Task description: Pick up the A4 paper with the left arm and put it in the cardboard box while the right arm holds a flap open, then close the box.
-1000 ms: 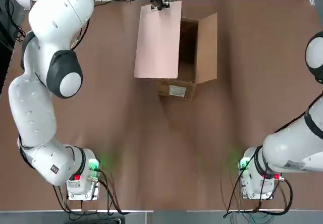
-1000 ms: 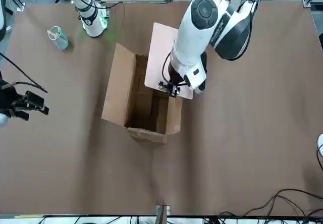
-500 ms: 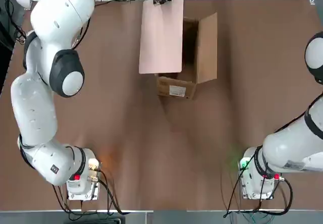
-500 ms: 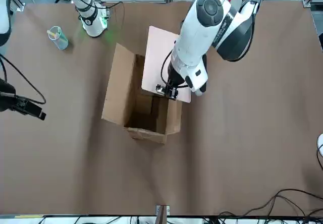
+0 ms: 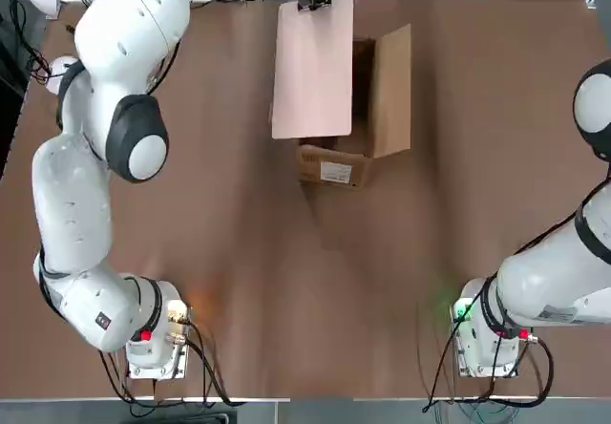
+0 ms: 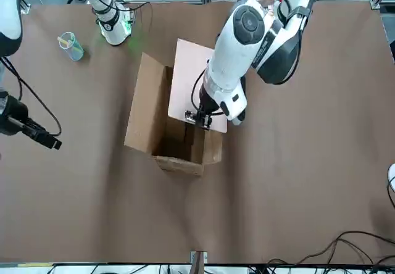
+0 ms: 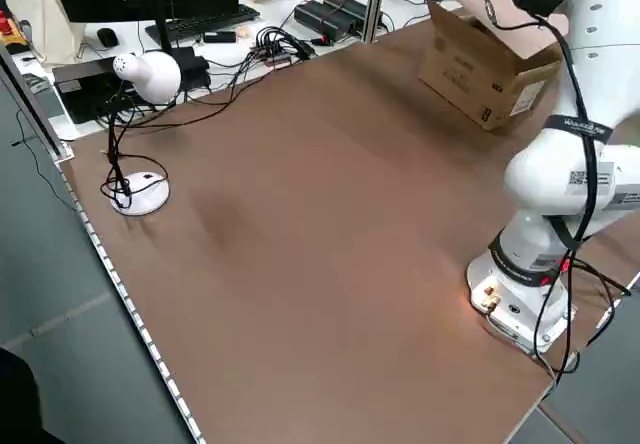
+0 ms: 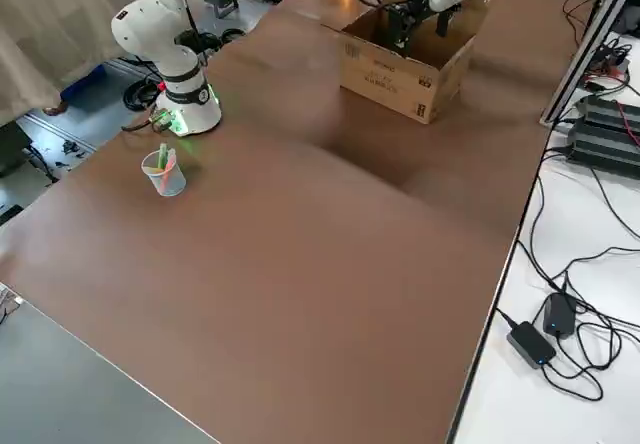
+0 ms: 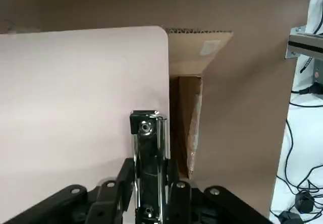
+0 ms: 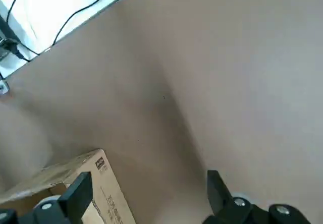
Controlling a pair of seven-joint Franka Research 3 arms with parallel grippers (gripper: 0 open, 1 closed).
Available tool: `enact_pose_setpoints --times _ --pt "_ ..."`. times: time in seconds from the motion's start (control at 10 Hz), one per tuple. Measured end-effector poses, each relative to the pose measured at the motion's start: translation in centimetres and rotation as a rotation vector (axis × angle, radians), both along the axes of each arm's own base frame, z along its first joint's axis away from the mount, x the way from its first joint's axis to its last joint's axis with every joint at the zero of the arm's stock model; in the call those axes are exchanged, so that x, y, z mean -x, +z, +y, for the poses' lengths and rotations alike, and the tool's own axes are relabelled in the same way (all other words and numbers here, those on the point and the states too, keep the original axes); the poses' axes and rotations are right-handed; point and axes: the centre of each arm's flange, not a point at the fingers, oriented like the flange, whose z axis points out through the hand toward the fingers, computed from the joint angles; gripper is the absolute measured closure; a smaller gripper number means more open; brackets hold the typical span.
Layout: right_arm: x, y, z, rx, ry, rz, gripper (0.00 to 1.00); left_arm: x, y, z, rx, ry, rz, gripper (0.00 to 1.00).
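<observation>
The pale pink A4 paper (image 5: 313,71) hangs over the left half of the open cardboard box (image 5: 334,169), which has its white label on the near short side. My left gripper (image 6: 199,118) is shut on the metal clip (image 9: 146,143) at the paper's far end, above the box opening (image 6: 179,135). The box's right flap (image 5: 391,90) stands open, with nothing touching it. My right gripper (image 6: 46,139) floats open well off to the box's right, apart from it. In the right wrist view its fingers (image 10: 75,193) are spread wide, with a box corner (image 10: 96,188) behind them.
A clear plastic cup (image 6: 71,45) stands near the right arm's base (image 6: 114,27). A white desk lamp (image 7: 150,74) and cables are on the table near its left edge. Bare brown table (image 5: 315,281) stretches between the box and the arm bases.
The left gripper has carried the paper rightward and slightly farther out, so it covers more of the box opening. The right gripper has drifted a little away from the robot.
</observation>
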Motion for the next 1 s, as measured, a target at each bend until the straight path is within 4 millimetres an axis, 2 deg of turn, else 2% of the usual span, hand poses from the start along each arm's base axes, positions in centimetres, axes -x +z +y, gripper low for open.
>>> enact_pose_setpoints --times 0.2,0.7,1.0 --pt "0.5 0.1 -0.3 0.003 -0.015 0.03 0.0 -0.4 -0.4 -0.2 0.008 0.004 -0.008 0.7" --pt "3.3 3.8 -1.1 0.013 -0.069 0.046 0.0 -1.0 -1.3 -1.0 0.023 0.019 -0.053 0.7" --pt "2.8 3.4 -3.0 0.012 -0.11 0.021 0.0 -1.1 -1.8 -1.4 0.029 0.028 -0.063 0.7"
